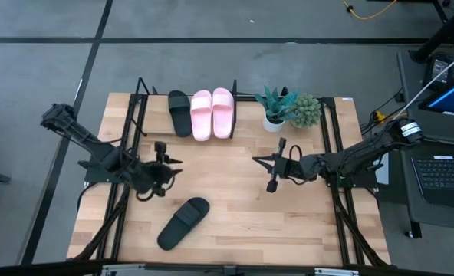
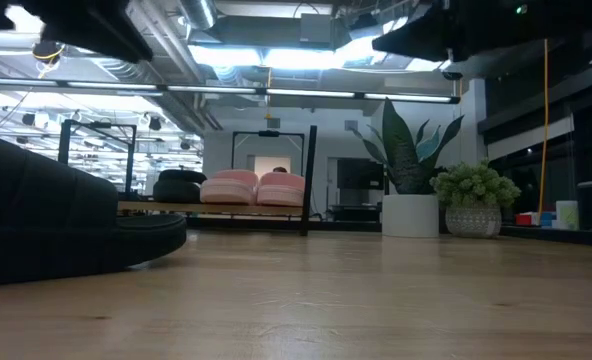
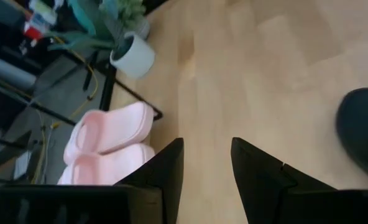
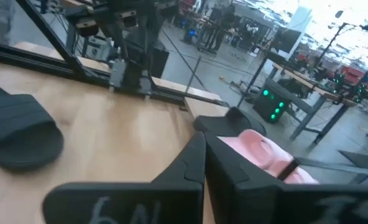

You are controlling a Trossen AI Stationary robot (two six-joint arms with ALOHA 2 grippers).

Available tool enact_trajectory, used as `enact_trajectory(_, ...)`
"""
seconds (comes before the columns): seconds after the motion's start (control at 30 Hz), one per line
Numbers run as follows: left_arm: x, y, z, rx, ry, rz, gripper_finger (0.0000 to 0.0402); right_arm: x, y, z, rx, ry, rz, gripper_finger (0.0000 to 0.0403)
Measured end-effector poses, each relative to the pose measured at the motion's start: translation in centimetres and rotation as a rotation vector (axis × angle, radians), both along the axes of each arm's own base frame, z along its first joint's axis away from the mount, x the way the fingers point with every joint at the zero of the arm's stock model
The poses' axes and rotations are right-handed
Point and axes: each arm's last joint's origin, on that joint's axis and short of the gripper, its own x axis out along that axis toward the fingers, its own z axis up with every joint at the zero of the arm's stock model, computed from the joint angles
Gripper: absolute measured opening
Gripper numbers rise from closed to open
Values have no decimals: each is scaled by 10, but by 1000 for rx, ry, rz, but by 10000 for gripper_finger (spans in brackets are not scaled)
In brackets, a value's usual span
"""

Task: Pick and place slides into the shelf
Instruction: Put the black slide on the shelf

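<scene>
Three slides sit side by side on the shelf (image 1: 235, 90) at the table's far edge: one black slide (image 1: 179, 113) and two pink slides (image 1: 202, 115) (image 1: 223, 112). The second black slide (image 1: 183, 222) lies flat on the table near its near edge, and it fills the left of the low view (image 2: 66, 230). My left gripper (image 1: 177, 163) hovers open above the table between that slide and the shelf; its wrist view shows the gap (image 3: 207, 163). My right gripper (image 1: 258, 159) hangs shut over mid-table, with its fingers together (image 4: 202, 155).
Two potted plants (image 1: 273, 107) (image 1: 305, 111) stand at the far edge, to the right of the shelf. Black rails (image 1: 127, 138) (image 1: 336, 146) run along both sides of the table. Bare wood (image 1: 235, 199) lies between my right gripper and the near edge. A laptop (image 1: 442, 172) sits off the table's right.
</scene>
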Motion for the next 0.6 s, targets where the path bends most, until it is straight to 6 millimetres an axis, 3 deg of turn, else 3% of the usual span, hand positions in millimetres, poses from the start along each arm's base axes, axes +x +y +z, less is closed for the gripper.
enact_trajectory(0.33,-16,-34,-4,-62,-30,-114,126,34,41,16,-46,76,29,15)
enact_trajectory(0.6,-7,-67,1,55,114,-163,126,54,62,10,-11,113,53,5)
